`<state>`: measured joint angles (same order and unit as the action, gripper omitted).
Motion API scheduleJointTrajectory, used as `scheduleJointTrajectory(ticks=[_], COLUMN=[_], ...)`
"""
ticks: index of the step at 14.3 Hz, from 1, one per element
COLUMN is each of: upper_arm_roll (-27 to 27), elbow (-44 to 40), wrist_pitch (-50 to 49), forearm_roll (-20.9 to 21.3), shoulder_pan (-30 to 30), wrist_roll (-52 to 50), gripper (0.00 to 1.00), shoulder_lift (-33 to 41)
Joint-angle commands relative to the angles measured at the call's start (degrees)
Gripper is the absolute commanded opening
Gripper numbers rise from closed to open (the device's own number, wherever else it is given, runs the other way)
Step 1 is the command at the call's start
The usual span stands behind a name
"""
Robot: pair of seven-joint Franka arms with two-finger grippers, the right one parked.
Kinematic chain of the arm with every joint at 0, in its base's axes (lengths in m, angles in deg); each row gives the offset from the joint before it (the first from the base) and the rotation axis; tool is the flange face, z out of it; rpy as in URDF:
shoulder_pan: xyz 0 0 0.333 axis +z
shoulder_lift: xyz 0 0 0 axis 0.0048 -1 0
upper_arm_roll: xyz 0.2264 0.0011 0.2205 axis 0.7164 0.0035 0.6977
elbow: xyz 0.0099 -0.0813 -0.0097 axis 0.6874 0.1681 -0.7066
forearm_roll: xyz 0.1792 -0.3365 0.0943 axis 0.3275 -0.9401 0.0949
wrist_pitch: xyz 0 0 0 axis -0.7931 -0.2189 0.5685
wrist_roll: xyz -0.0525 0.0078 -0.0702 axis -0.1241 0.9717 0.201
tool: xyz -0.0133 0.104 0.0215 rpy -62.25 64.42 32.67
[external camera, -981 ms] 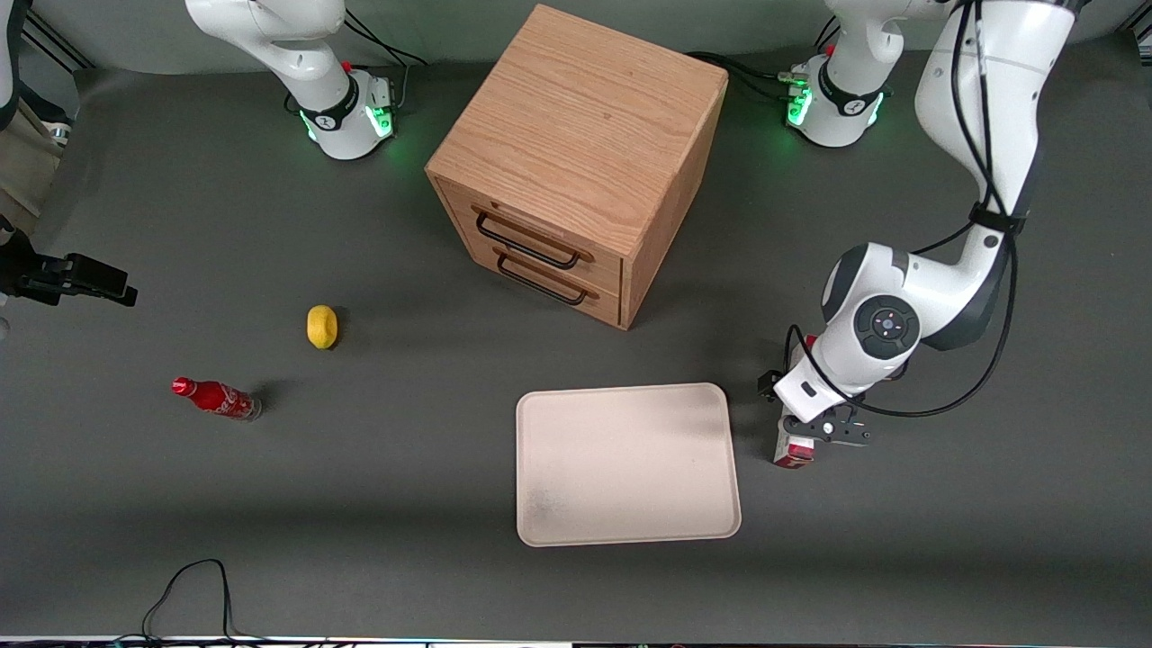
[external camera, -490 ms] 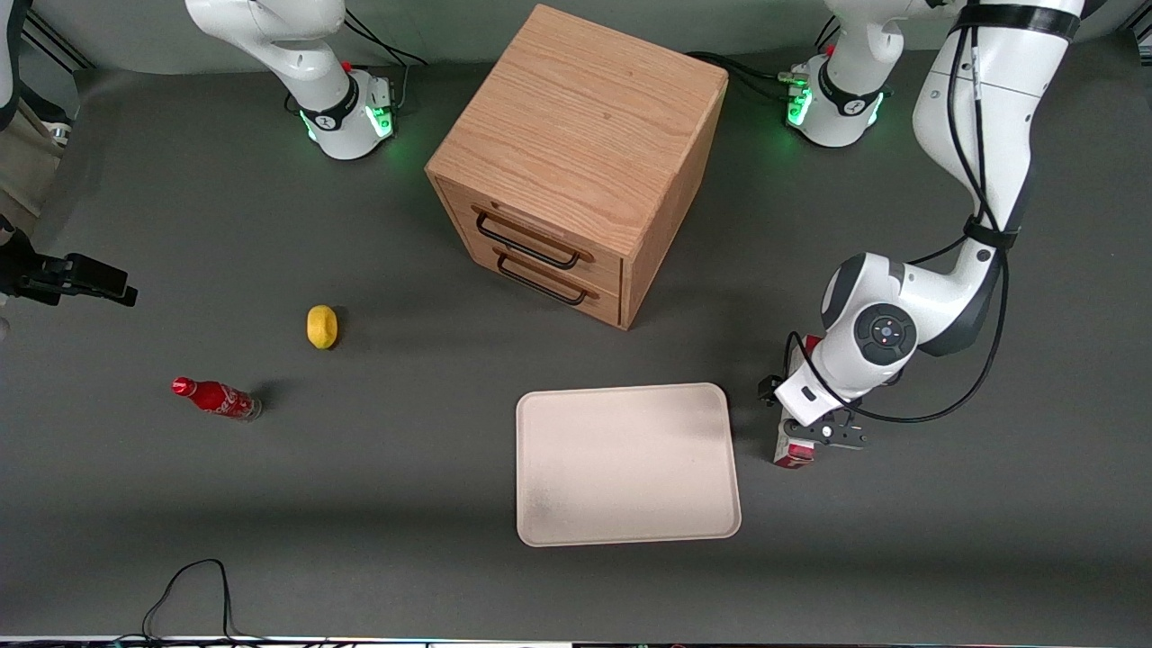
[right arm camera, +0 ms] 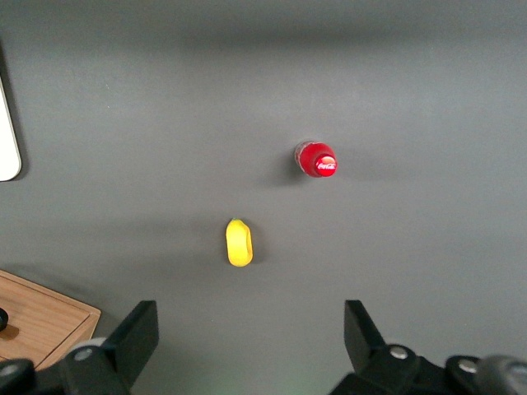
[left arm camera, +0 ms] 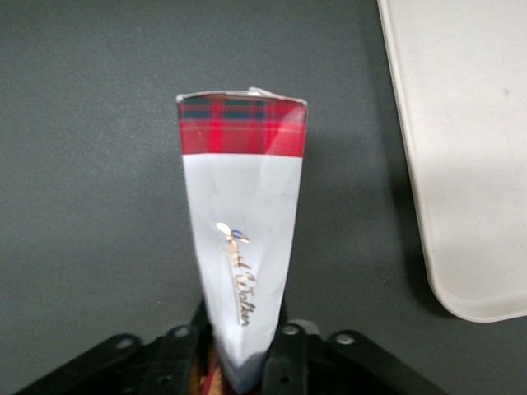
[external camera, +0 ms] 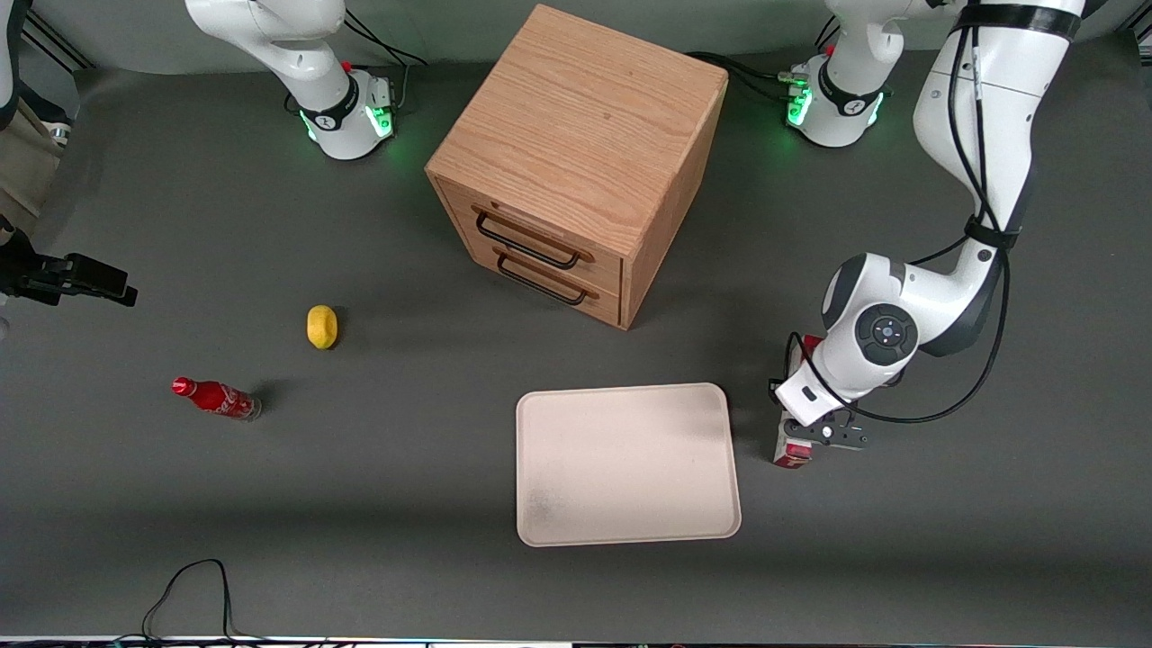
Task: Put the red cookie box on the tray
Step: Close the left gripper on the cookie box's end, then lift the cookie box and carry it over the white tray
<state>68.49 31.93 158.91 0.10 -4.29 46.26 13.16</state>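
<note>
The red cookie box (external camera: 793, 455) lies on the dark table beside the tray's short edge, toward the working arm's end; most of its length is hidden under the wrist. In the left wrist view the box (left arm camera: 243, 214) shows a white face with gold script and a red tartan end. My left gripper (external camera: 813, 434) is low over it, and its black fingers (left arm camera: 288, 354) press against both sides of the box near its middle: the gripper (left arm camera: 239, 350) is shut on it. The cream tray (external camera: 627, 463) holds nothing; its rounded corner (left arm camera: 461, 164) lies close beside the box.
A wooden two-drawer cabinet (external camera: 576, 162) stands farther from the front camera than the tray. A yellow lemon (external camera: 322, 326) and a small red soda bottle (external camera: 216, 398) lie toward the parked arm's end. A black cable (external camera: 184, 585) loops at the table's front edge.
The left arm's wrist and elbow have shifted slightly over the box. The box and tray lie where they were.
</note>
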Motion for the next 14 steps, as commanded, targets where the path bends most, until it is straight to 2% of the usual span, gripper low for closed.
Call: scheduleJointTrajectory(ticks=[1,5,9,11,14], upper_arm_roll=[-0.02,-0.10,-0.54,-0.63,-0.54], elbow=[0.33,-0.20,-3.00,-9.30,-22.93], wrist_pitch=[-0.07,-3.65,-19.62,-31.21,-48.10], forearm_roll=[0.58,0.40,-0.30,-2.05,-4.17], shoulder_pan=[0.05,0.32,0.32,0.23,0.23], wrist_roll=[0.39,0.74,1.36,1.36,1.53], gripper=[0.00,0.00,0.00,0.00,0.00], shoulder_lift=[0.86,4.36,14.64,17.20,17.12])
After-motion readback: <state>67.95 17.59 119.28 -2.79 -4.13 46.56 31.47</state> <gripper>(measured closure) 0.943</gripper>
